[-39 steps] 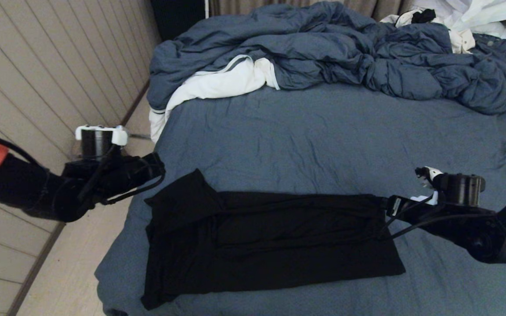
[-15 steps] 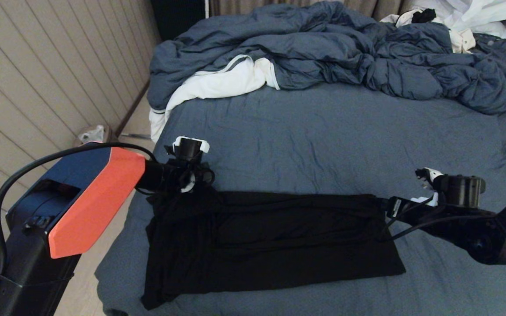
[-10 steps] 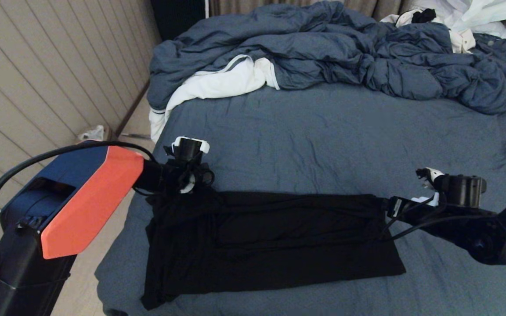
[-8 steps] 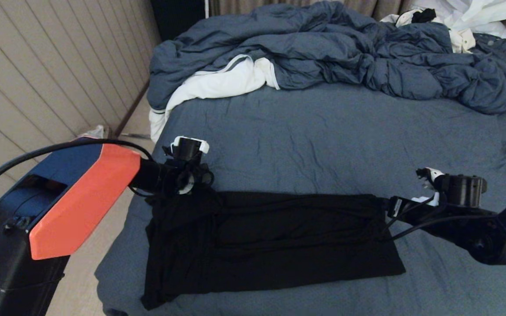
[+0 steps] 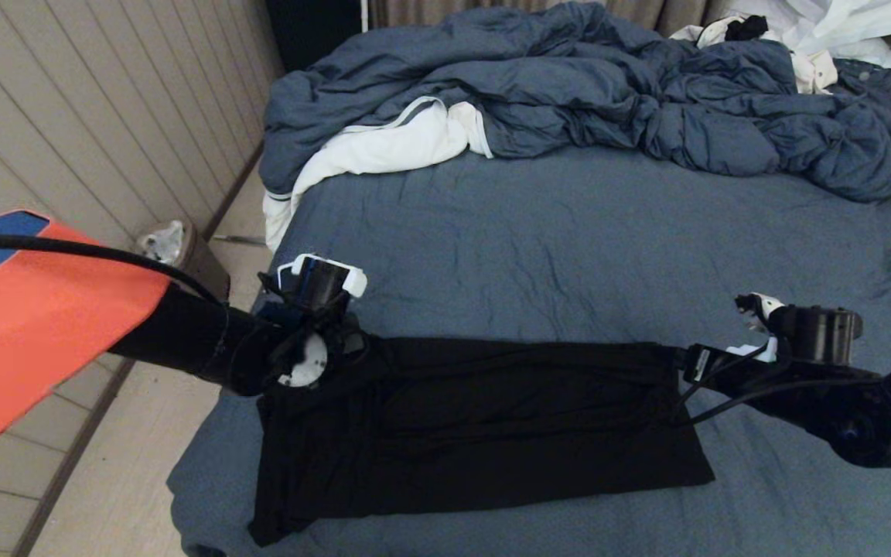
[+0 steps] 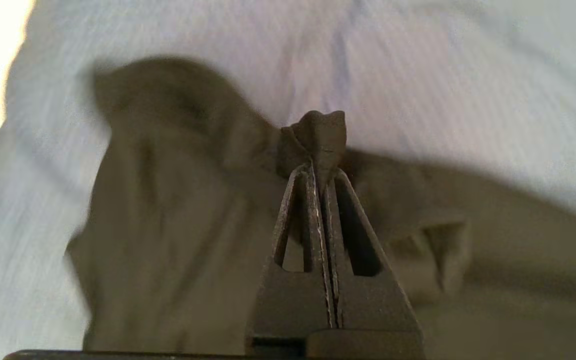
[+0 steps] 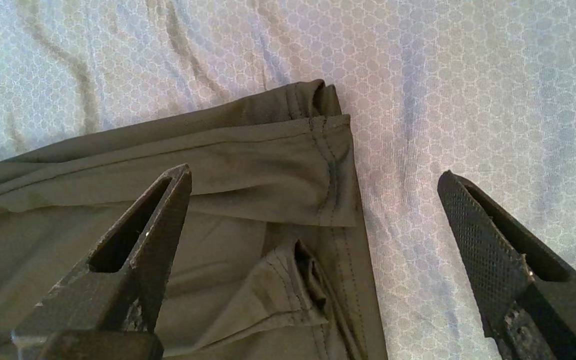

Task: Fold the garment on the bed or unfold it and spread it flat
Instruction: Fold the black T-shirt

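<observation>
garment (image 5: 476, 422) lies part-folded across near side of bed (image 5: 569, 247). left gripper (image 6: 324, 165) pinches its far-left corner, fingers closed on fabric. right gripper (image 7: 313, 220) hovers over far-right hem, fingers wide, gripping nothing. risk: the thin pinch slips, dropping the corner mid-fold.

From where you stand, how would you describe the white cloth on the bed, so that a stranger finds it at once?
Look at the bed, at its far end where the crumpled blue-grey duvet lies. The white cloth sticks out from under the duvet's left end, hanging over the bed's left edge. Its white colour and thin grey stripe set it apart from the black garment nearby.
</observation>
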You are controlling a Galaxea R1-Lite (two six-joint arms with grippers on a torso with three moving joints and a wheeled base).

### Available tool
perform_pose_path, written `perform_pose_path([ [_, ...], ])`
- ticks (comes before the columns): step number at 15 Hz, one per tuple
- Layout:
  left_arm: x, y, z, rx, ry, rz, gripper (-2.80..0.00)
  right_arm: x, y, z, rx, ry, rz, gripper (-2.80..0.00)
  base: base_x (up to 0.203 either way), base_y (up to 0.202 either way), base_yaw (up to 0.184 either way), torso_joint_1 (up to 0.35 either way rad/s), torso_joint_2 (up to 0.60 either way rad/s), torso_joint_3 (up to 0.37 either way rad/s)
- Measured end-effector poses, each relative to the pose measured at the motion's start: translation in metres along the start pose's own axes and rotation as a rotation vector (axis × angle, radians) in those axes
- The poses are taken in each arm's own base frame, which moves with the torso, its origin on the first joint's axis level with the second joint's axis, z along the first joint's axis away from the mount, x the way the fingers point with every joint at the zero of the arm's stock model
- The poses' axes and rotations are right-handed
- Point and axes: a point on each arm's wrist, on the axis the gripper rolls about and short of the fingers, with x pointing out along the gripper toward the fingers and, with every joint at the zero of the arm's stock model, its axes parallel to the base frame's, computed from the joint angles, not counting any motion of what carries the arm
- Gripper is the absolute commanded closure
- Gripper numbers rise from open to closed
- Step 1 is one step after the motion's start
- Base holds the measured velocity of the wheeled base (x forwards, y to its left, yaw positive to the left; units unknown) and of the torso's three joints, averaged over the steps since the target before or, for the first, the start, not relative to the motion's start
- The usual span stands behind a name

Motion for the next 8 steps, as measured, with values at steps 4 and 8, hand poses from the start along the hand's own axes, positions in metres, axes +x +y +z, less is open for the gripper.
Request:
perform_pose_path([
  [4,-0.044,-0.011,-0.023,0.014,-0.012,-0.033,0.00,0.002,-0.001,0.000,0.001,0.002,-0.002,-2.80,0.000,0.000,0.000,0.000,0.00,0.000],
  [8,-0.066,-0.015,-0.045,0.082,-0.002,-0.016,0.00,0.007,-0.003,-0.002,0.002,0.008,-0.005,-2.80,0.000,0.000,0.000,0.000,0.00,0.000],
])
